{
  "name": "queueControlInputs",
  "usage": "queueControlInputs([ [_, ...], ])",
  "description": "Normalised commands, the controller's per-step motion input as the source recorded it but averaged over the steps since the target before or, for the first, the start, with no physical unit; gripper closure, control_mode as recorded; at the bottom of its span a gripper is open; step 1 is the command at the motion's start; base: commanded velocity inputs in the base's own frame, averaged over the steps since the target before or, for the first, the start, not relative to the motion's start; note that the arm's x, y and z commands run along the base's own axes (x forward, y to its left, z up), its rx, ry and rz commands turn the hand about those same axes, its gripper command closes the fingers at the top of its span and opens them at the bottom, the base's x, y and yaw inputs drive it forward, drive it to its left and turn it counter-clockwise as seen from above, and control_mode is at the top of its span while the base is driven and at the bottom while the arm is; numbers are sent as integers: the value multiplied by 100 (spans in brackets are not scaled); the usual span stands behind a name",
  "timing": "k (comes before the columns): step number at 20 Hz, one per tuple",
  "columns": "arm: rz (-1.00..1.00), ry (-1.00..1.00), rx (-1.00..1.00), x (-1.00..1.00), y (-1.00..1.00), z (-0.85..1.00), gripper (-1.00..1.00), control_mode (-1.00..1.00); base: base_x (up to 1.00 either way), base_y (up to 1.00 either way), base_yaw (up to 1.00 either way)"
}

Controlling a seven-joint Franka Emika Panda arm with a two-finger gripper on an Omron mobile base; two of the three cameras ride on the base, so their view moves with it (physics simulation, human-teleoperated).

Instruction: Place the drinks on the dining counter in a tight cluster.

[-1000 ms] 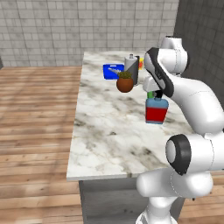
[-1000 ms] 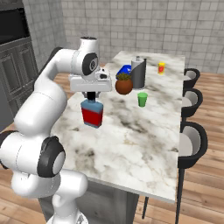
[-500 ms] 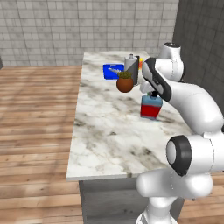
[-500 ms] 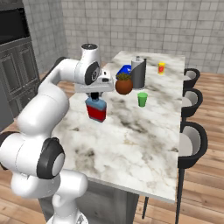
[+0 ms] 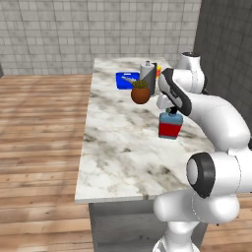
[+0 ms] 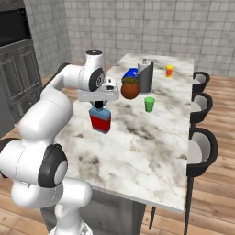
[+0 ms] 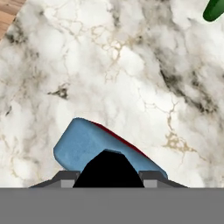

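Observation:
A squat blue flask [image 5: 170,127] [image 6: 100,121] with a red label hangs upright just over the dining counter [image 5: 113,147] [image 6: 151,147], near its middle. My gripper [image 5: 171,112] [image 6: 98,105] points straight down and is shut on the flask's black cap. From above, in the hand view, the flask's blue shoulder [image 7: 87,144] shows over the marble top [image 7: 109,65], with my gripper [image 7: 108,174] clamped on the cap at the bottom. Whether the flask's base touches the marble I cannot tell.
Beyond the flask stand a brown plant pot [image 5: 140,94] [image 6: 130,89], a grey canister [image 5: 147,76] [image 6: 145,75] and a blue tray [image 5: 127,79]. A green cup [image 6: 149,104] [image 7: 214,8] and a yellow and red can stand further right. Dark stools [image 6: 199,151] line that side.
The arm has carried the held flask a short way towards the plant pot and then a little lower. The grip has not changed.

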Motion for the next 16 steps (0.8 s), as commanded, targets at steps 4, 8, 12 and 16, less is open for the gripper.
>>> queueControlInputs([
  [4,0,15,0,0,0,-20,100,-100,0,0,0],
  [8,0,6,0,0,0,-31,100,-100,0,0,0],
  [12,0,0,0,0,0,-36,100,-100,0,0,0],
  [16,0,1,0,0,5,-58,100,-100,0,0,0],
])
